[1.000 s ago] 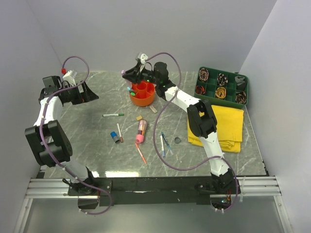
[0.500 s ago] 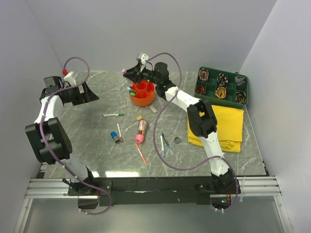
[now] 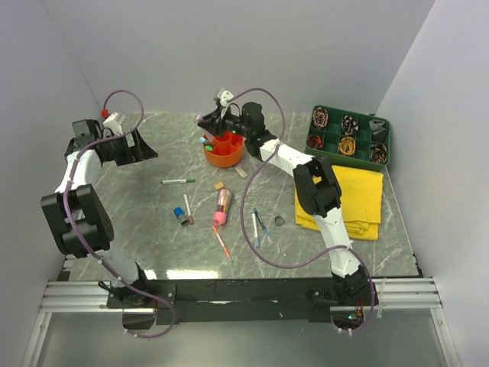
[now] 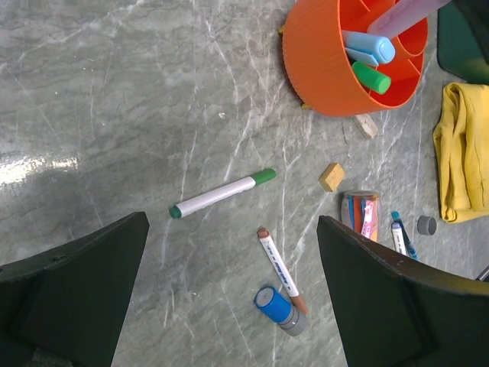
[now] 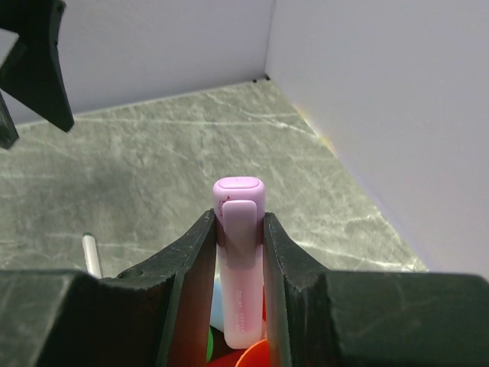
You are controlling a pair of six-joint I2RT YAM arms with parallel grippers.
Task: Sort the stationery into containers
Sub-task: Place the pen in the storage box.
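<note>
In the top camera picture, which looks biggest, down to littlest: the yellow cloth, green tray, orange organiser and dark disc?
Biggest: yellow cloth.
Next: green tray, only slightly smaller.
Then: orange organiser.
Littlest: dark disc.

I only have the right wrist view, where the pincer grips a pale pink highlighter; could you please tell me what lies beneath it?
Observer: The round orange plastic organiser. The right pincer hangs over its far left rim, with the pale pink highlighter pointing down into it.
Operator: Thank you; is that part of the organiser already occupied?
Observer: The left wrist view shows a light blue highlighter and a green-capped marker lying in the ring compartments close to it.
Operator: And is the left arm in the way?
Observer: No; the left pincer is open and empty, well to the left of the organiser.
</note>
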